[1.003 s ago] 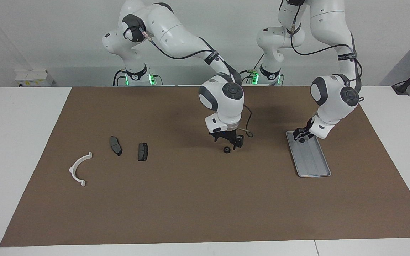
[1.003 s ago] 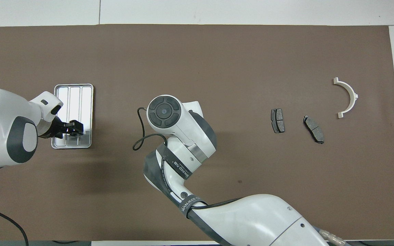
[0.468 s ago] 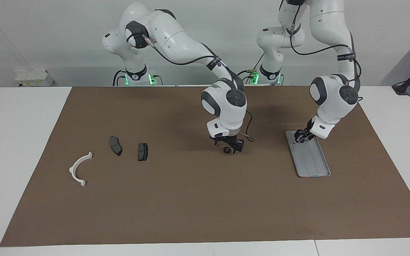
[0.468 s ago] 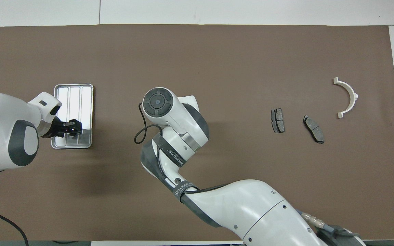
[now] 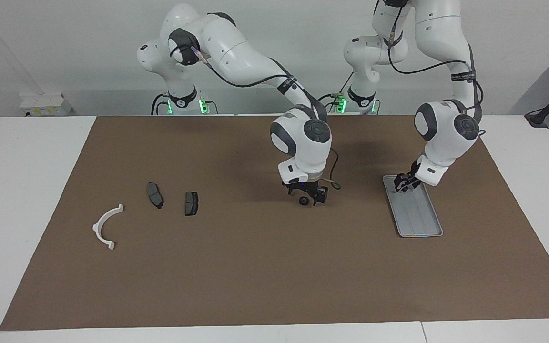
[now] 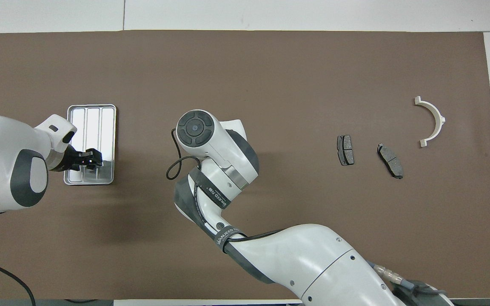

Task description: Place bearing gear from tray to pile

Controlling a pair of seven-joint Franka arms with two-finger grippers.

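Brown mat [image 5: 255, 276] over a white table, two arms at work.

Item: gear [image 5: 304, 201], a small black ring. Lies flat on the mat at mid-table, off the tray [image 5: 422, 224] and well apart from it. Round, so no long axis to line up with.

Tool: right gripper [image 5: 309, 196], low over the gear with its fingers apart. The gear sits at their tips; contact cannot be told. The overhead view hides it under the wrist.

Destination: pile [image 5: 191, 203], made up of two dark pads [image 5: 155, 195] and a white bracket [image 5: 105, 226]. It lies from the gear toward the right arm's end of the table, well apart. The right arm looks better placed for the carry.

Second tool: left gripper [image 5: 402, 183], over the tray's end nearer the robots. Its fingers are apart.
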